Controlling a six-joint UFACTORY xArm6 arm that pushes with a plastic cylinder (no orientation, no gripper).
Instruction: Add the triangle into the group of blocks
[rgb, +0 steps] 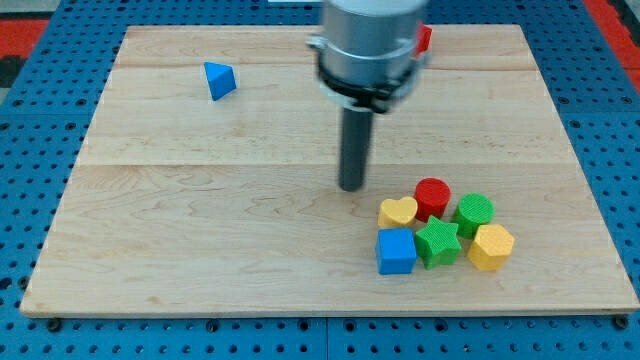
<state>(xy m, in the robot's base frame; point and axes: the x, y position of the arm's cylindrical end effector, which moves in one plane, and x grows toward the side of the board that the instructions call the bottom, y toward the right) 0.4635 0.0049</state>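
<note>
A blue triangle block (219, 80) lies alone near the view's top left of the wooden board (200, 230). A group of blocks sits at the bottom right: a yellow heart (397, 212), a red cylinder (432, 196), a green round block (475, 211), a blue cube (396, 250), a green star (437, 243) and a yellow hexagon (491, 246). My tip (351, 187) moves low over the board just left of and above the group, far to the right of and below the triangle.
A red block (425, 39) shows partly behind the arm's body near the board's top edge. The board lies on a blue pegboard surface (40, 150).
</note>
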